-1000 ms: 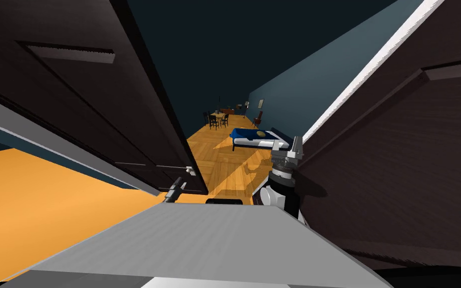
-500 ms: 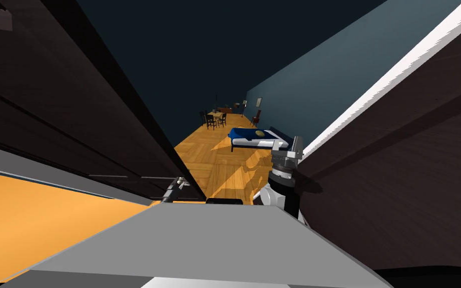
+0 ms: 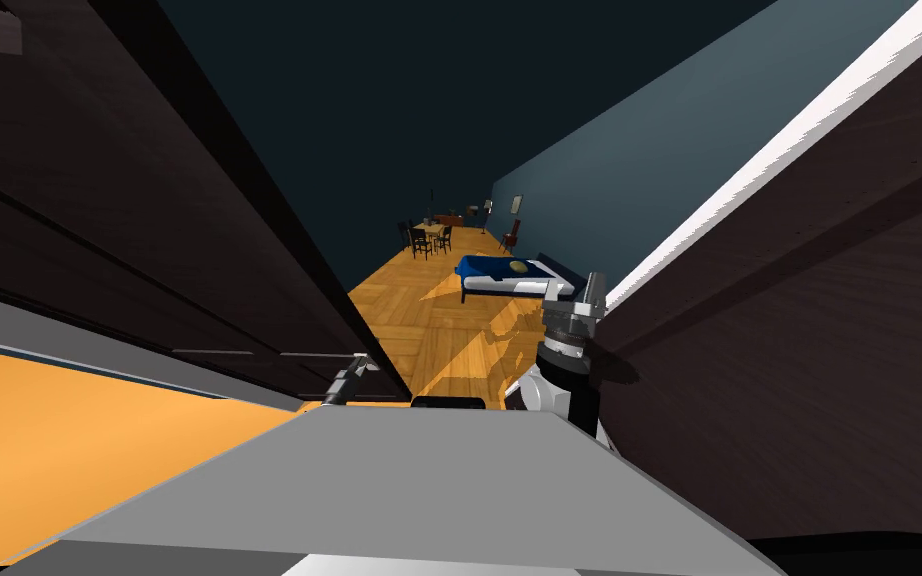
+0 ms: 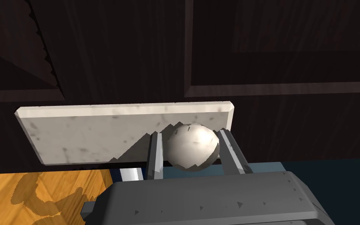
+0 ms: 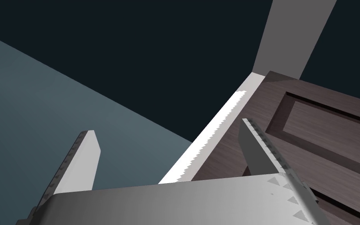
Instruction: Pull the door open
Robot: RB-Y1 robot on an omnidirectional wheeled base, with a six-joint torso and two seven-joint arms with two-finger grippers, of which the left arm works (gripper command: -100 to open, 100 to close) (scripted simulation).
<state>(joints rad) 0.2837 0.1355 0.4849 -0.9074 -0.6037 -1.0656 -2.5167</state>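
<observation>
now the left gripper is clamped on the pale round knob between its fingers, just ahead of a pale plate on the dark door. the right gripper is spread wide, holding nothing.

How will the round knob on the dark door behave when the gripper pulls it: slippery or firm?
The knob looks smooth and round, so the thin fingers pressing its sides may slip off under a hard pull. It sits on a pale plate fixed to the door, so it probably feels rigid, not loose.
</observation>
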